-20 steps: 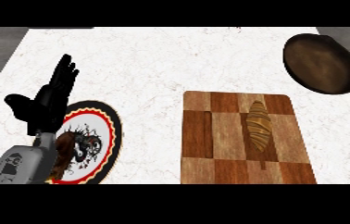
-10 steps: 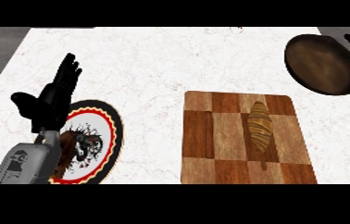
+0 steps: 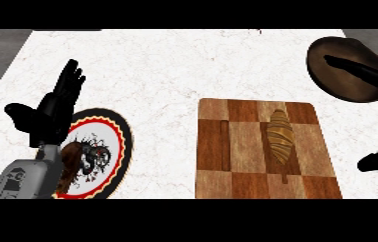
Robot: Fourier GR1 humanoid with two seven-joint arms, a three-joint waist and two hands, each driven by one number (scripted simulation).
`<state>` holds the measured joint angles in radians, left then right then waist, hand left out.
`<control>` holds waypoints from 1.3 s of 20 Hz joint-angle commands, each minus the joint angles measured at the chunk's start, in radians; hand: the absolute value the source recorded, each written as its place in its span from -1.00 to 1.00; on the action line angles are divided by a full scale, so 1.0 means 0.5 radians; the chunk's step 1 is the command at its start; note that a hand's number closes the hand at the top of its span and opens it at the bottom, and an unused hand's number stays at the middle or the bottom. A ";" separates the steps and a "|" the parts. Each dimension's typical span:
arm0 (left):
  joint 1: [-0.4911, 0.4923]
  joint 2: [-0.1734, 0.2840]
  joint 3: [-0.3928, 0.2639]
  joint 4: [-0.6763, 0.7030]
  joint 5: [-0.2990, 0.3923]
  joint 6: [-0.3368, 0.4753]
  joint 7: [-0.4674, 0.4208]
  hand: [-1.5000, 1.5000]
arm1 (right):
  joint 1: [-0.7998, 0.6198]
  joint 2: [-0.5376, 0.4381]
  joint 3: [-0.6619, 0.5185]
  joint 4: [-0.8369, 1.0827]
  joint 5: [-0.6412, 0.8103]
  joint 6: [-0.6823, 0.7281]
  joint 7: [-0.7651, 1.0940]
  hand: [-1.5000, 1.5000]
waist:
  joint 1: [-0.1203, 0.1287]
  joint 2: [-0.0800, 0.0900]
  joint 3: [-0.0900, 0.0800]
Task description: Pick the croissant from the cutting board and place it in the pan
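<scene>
The croissant [image 3: 280,140] lies lengthwise on the right half of the cutting board [image 3: 229,151], and nothing touches it. From the head view we see the board flat on the white desk [image 3: 177,66], with the dark pan [image 3: 343,68] well apart at the upper right edge. Our left hand [image 3: 55,111] rests wide and holds nothing, fingers straight and pointing up, above a patterned plate [image 3: 103,156] at the lower left. Of our right hand [image 3: 369,162] the fingers show over the pan and the thumb tip at the right edge, just beside the board; they are wide apart.
</scene>
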<state>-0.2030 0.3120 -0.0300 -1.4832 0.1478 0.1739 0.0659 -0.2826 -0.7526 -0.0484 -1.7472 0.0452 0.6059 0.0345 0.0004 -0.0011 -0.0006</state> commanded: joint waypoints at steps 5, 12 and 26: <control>-0.102 -0.056 0.061 0.070 -0.054 -0.038 0.027 0.00 | 0.067 0.179 0.055 -0.177 0.157 0.061 0.355 -1.00 | -0.005 0.001 0.001; -0.020 -0.069 0.088 -0.033 -0.111 -0.068 0.056 0.00 | 0.054 0.300 0.105 0.111 0.549 -0.013 0.178 -1.00 | 0.006 0.003 0.001; 0.050 -0.135 0.175 0.037 -0.157 -0.174 -0.045 0.00 | -0.084 0.431 0.239 0.485 0.914 0.119 -0.138 -1.00 | 0.010 0.004 0.001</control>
<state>-0.1994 0.2456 0.0417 -1.4799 0.0759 0.1042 0.0637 -0.2914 -0.5524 0.0486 -1.5913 0.4269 0.6760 0.0283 0.0035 0.0003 0.0000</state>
